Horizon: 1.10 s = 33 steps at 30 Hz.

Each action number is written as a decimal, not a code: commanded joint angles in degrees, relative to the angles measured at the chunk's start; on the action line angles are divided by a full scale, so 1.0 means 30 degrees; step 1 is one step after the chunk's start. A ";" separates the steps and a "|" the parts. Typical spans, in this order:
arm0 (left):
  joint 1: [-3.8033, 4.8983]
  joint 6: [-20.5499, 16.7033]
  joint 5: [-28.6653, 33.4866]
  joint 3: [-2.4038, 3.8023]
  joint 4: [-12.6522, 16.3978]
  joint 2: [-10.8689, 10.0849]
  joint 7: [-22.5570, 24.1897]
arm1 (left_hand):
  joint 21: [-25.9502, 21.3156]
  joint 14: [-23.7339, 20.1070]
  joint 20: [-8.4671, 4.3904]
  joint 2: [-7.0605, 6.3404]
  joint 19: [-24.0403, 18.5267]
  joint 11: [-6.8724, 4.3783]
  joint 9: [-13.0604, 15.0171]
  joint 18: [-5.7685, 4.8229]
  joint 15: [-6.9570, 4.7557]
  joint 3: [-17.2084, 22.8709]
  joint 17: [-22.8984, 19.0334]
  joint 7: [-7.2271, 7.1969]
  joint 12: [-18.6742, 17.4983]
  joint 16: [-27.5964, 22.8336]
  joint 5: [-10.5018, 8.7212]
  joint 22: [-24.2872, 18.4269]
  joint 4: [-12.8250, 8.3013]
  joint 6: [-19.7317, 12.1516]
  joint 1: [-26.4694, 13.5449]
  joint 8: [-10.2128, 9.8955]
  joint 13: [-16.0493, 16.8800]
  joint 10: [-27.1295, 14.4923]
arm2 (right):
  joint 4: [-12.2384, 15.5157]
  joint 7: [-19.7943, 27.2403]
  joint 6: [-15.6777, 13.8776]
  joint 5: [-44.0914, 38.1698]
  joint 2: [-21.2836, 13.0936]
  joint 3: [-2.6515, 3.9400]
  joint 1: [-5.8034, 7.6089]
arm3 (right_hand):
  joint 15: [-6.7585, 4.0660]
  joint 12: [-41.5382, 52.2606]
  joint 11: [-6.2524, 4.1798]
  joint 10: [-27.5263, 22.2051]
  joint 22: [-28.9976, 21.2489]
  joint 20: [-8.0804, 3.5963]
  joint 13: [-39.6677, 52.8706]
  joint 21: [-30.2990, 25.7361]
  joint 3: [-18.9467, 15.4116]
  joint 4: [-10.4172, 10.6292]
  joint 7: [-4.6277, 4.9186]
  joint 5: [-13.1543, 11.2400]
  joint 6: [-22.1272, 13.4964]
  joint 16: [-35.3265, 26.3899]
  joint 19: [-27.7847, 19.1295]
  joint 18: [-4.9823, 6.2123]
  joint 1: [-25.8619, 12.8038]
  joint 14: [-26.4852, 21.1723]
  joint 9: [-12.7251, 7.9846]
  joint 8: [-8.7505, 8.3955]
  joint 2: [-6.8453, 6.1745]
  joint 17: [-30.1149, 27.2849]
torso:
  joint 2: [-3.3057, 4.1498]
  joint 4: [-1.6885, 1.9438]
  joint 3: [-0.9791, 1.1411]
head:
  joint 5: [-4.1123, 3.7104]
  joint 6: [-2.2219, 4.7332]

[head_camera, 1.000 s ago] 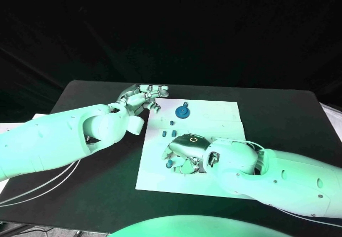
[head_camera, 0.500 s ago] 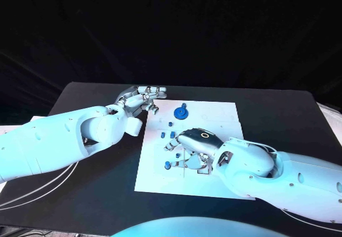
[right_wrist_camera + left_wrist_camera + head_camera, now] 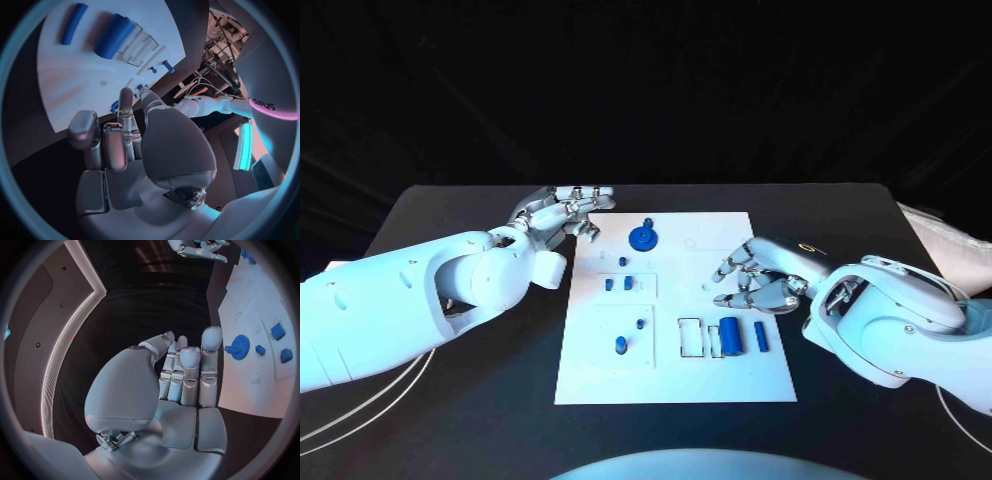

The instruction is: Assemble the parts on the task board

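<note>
Board [image 3: 678,375] of white plate lies flat in the middle of the black table [image 3: 862,220], with small blue parts spread across it, none of them in either hand. There is a blue gear wheel [image 3: 643,238] near the far edge, close to the left hand [image 3: 564,212]; it looks like rigid, light plastic, best pinched by its rim or the knob on top. Next come the thick blue cylinder [image 3: 733,334] and the thinner rod [image 3: 762,336] lying side by side near the front right, beside an open rectangular slot [image 3: 689,336]; both look smooth and liable to roll, so a pinch across the middle should serve. Smaller still are the blue blocks [image 3: 629,283] at mid-board and the short pegs [image 3: 622,345] front left, probably fiddly and easily flicked away. Left hand hovers at the board's far left corner, fingers loosely curled and empty. Right hand [image 3: 754,275] hangs over the board's right side, fingers spread, holding nothing.
</note>
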 commanded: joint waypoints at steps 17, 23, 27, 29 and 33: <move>0.0006 0.0277 0.0066 -0.0069 -0.0006 -0.0015 0.0079 | -0.0080 -0.0129 0.0029 0.0193 -0.0163 0.0023 -0.0027 0.0340 -0.0027 -0.0074 -0.0016 0.0038 0.0060 -0.0057 -0.0027 -0.0021 0.0015 -0.0143 0.0008 0.0057 0.0025 -0.0173 | 0.0505 -0.5229 0.2493 0.0128 -0.0434 -0.0471 -0.0884 | -0.0059 1.0671 -0.0055 -0.0129 0.1794 0.0083 1.3185 0.1161 -0.3910 0.2098 -0.0236 0.0802 0.0004 0.1675 0.0591 -0.0396 -0.1785 0.1555 0.0752 0.1366 0.0690 0.2546 | -0.0039 -0.0378 0.0008 | -0.0135 -0.0043; 0.0005 0.0289 0.0066 -0.0078 -0.0015 -0.0049 0.0065 | -0.0080 -0.0129 0.0029 0.0193 -0.0163 0.0023 -0.0027 0.0340 -0.0027 -0.0074 -0.0016 0.0038 0.0060 -0.0057 -0.0027 -0.0021 0.0015 -0.0143 0.0008 0.0057 0.0025 -0.0173 | 0.0275 -0.5297 0.2469 0.0081 0.0095 -0.0485 -0.1190 | -0.0048 1.0609 -0.0045 -0.0225 0.1830 0.0093 1.3228 0.1183 -0.4195 0.2113 -0.0231 0.0689 -0.0047 0.1751 0.0587 -0.0400 -0.1986 0.1573 0.0819 0.1442 0.0702 0.2667 | -0.0037 -0.0385 0.0000 | -0.0136 -0.0086; 0.0004 0.0299 0.0066 -0.0084 -0.0021 -0.0079 0.0046 | -0.0080 -0.0129 0.0029 0.0193 -0.0163 0.0023 -0.0027 0.0340 -0.0027 -0.0074 -0.0016 0.0038 0.0060 -0.0057 -0.0027 -0.0021 0.0015 -0.0143 0.0008 0.0057 0.0025 -0.0173 | 0.0097 -0.5330 0.2657 -0.0062 0.0313 -0.0487 -0.1301 | -0.0048 1.0634 -0.0053 -0.0249 0.1819 0.0100 1.3358 0.1177 -0.4401 0.2124 -0.0252 0.0642 0.0000 0.1734 0.0557 -0.0394 -0.2219 0.1561 0.0904 0.1560 0.0772 0.2621 | -0.0031 -0.0420 -0.0007 | -0.0113 -0.0115; 0.0004 0.0310 0.0066 -0.0086 -0.0023 -0.0084 0.0035 | -0.0080 -0.0129 0.0029 0.0193 -0.0163 0.0023 -0.0027 0.0340 -0.0027 -0.0074 -0.0016 0.0038 0.0060 -0.0057 -0.0027 -0.0021 0.0015 -0.0143 0.0008 0.0057 0.0025 -0.0173 | 0.0022 -0.5342 0.2746 -0.0155 0.0390 -0.0488 -0.1343 | -0.0050 1.0633 -0.0058 -0.0257 0.1819 0.0100 1.3380 0.1177 -0.4441 0.2121 -0.0262 0.0636 0.0024 0.1729 0.0551 -0.0393 -0.2258 0.1557 0.0929 0.1595 0.0792 0.2609 | -0.0026 -0.0418 -0.0003 | -0.0109 -0.0123; 0.0004 0.0345 0.0066 -0.0092 -0.0036 -0.0077 0.0017 | -0.0080 -0.0129 0.0029 0.0193 -0.0163 0.0023 -0.0027 0.0340 -0.0027 -0.0074 -0.0016 0.0038 0.0060 -0.0057 -0.0027 -0.0021 0.0015 -0.0143 0.0008 0.0057 0.0025 -0.0173 | -0.0144 -0.5358 0.2926 -0.0328 0.0593 -0.0488 -0.1422 | -0.0057 1.0655 -0.0072 -0.0252 0.1812 0.0098 1.3439 0.1173 -0.4481 0.2109 -0.0281 0.0642 0.0070 0.1726 0.0539 -0.0390 -0.2274 0.1554 0.0971 0.1654 0.0830 0.2600 | -0.0049 -0.0387 0.0007 | -0.0127 -0.0173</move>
